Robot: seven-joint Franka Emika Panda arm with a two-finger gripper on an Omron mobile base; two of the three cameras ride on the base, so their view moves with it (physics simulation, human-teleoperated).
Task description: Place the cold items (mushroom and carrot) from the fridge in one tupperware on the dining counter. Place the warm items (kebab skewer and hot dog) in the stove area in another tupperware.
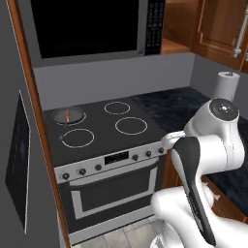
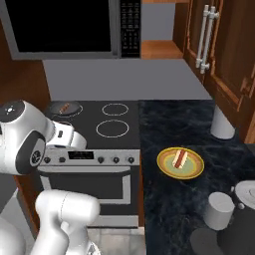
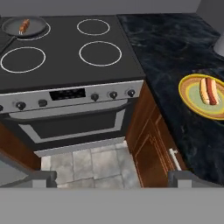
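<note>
the gripper (image 3: 112, 177) stood with its jaws spread to full width and nothing between them; its two dark finger tips (image 3: 43, 177) showed at the bottom of the hand view, hanging above the tiled floor (image 3: 87, 164) in front of the oven door (image 3: 72, 127). the white arm (image 1: 208, 155) was folded close to the base, just before the stove front.

nearest beyond the gripper was the stove's control panel (image 3: 70, 96) with its row of dark knobs, and to its right a brown wooden base cabinet (image 3: 151, 148) under the counter. in the right base view, two grey cylindrical vessels (image 2: 219, 209) stood near the front of the black veined counter (image 2: 174, 124).

the hot dog (image 2: 179, 158), a red sausage in a pale bun, lay on a round yellow plate (image 2: 167, 167) on that counter, right of the stove and apart from the gripper. the stove top (image 3: 65, 57) carried four white burner rings.

on the far left burner sat a small dark pan (image 3: 11, 28) holding the kebab skewer (image 3: 24, 25), a short reddish-brown item lying inside it; detail was too small to judge further. a white paper towel roll (image 1: 226, 85) stood upright on the counter toward the back wall. a black-fronted microwave (image 2: 64, 25) hung above the stove, with wooden wall cabinets (image 2: 219, 45) to its right.
</note>
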